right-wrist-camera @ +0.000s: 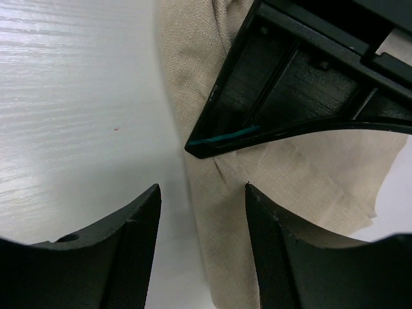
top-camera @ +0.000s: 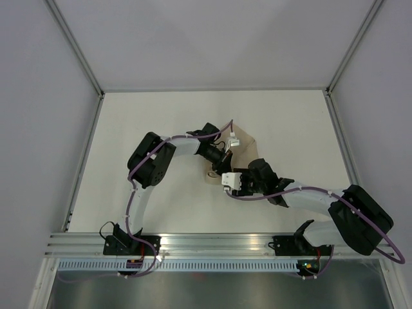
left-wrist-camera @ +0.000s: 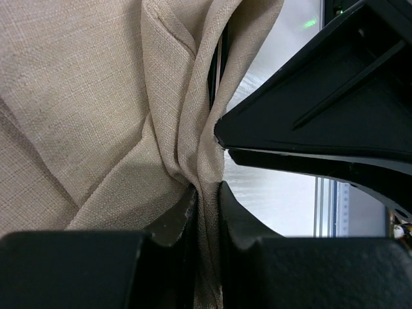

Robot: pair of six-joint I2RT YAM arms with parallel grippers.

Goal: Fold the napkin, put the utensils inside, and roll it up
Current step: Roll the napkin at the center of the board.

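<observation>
left end effector point(left-wrist-camera: 207, 193) clenched on the bunched napkin point(left-wrist-camera: 96, 96); right end effector point(right-wrist-camera: 203, 212) released, seemingly just above its edge on the counter point(right-wrist-camera: 77, 96).

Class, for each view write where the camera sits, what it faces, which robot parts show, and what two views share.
Top external: above and behind, looking down on table; both arms show.
Left wrist: behind left gripper, facing napkin pinched in its shut jaws.
Right wrist: behind right gripper, facing table and napkin; jaws open.
Shared: both wrist views show napkin.
</observation>
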